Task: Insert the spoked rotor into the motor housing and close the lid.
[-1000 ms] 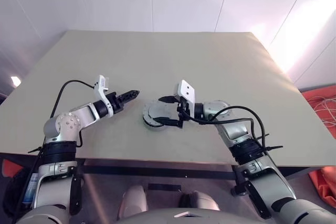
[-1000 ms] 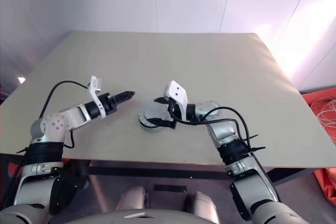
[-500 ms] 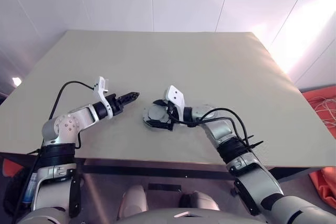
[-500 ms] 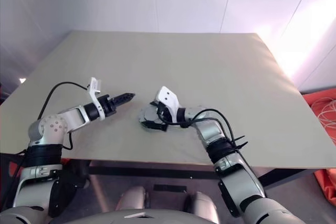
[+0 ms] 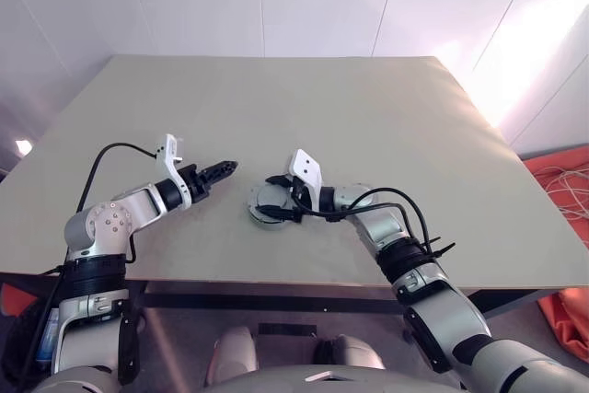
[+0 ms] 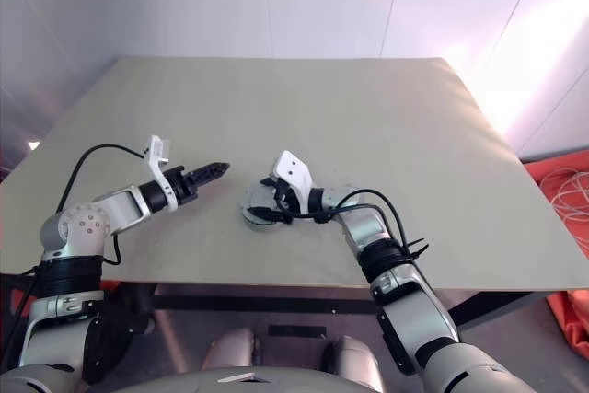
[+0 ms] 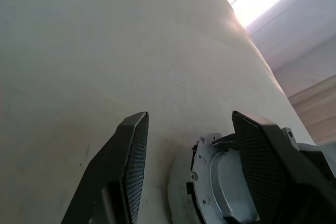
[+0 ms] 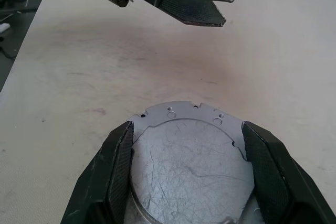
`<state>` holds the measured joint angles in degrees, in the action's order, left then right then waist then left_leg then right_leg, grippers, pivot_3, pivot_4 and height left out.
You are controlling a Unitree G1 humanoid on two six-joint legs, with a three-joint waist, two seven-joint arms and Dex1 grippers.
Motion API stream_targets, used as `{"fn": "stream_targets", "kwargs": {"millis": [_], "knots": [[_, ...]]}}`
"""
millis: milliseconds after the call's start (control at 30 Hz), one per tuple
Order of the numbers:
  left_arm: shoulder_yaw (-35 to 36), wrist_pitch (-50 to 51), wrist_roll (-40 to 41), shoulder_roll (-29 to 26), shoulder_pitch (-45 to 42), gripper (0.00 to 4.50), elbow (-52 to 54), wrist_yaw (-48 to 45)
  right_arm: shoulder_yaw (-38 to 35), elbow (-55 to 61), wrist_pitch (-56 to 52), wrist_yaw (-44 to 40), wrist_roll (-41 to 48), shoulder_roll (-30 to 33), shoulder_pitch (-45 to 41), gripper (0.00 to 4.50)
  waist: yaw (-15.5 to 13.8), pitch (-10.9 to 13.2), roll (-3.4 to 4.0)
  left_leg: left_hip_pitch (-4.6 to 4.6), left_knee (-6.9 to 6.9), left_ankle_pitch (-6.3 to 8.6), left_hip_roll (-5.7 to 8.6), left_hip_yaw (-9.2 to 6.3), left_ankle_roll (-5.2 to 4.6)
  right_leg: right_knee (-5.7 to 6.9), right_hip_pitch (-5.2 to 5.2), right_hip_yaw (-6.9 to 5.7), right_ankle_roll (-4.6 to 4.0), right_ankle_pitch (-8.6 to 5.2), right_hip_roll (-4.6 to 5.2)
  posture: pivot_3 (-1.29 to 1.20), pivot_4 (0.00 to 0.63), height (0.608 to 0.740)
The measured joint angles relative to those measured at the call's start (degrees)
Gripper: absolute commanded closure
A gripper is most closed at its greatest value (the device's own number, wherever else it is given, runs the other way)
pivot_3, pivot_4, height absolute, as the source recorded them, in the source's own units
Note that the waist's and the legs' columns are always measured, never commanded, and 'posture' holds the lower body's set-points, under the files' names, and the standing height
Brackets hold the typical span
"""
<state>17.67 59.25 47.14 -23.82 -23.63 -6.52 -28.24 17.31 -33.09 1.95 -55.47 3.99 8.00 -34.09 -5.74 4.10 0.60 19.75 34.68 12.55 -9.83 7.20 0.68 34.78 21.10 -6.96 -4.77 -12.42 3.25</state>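
Observation:
The motor housing lies flat on the table near its front edge, with the lid down on it, plain scratched face up. My right gripper is open and straddles the housing, one finger on each side, close to the rim; I cannot tell if they touch it. Just left of the housing, my left gripper hovers open, pointing at it with nothing between its fingers. The left wrist view has the housing partly behind one of its own fingers. The spoked rotor is hidden.
The beige table stretches far behind and to both sides of the housing. Its front edge runs close below both arms. An orange heap with white cord lies on the floor to the right.
My right arm has lowered and swung left, bringing its gripper down around the housing. The left gripper has stayed in place.

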Motion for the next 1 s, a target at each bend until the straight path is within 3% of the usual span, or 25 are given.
{"fn": "stream_targets", "kwargs": {"millis": [333,1000], "knots": [[0.11,-0.08,-0.11,0.05,0.0,1.81,0.0,0.09,0.08,0.14,-0.07,-3.77,0.14,0.76,-0.13,1.35,0.06,0.0,0.0,0.02,0.0,0.07,0.02,0.01,-0.12,-0.05,0.02,0.0,-0.02,0.0,0.01,0.0,0.0,0.74],[0.49,-0.09,-0.37,0.55,0.67,1.81,0.41,0.45,0.96,-3.83,3.52,-0.92,-2.69,-0.92,-2.06,1.35,0.54,0.0,0.01,-0.21,-0.06,0.02,-0.03,0.03,-0.01,0.0,-0.13,0.01,0.33,-0.2,-0.01,0.0,0.0,0.74]]}}
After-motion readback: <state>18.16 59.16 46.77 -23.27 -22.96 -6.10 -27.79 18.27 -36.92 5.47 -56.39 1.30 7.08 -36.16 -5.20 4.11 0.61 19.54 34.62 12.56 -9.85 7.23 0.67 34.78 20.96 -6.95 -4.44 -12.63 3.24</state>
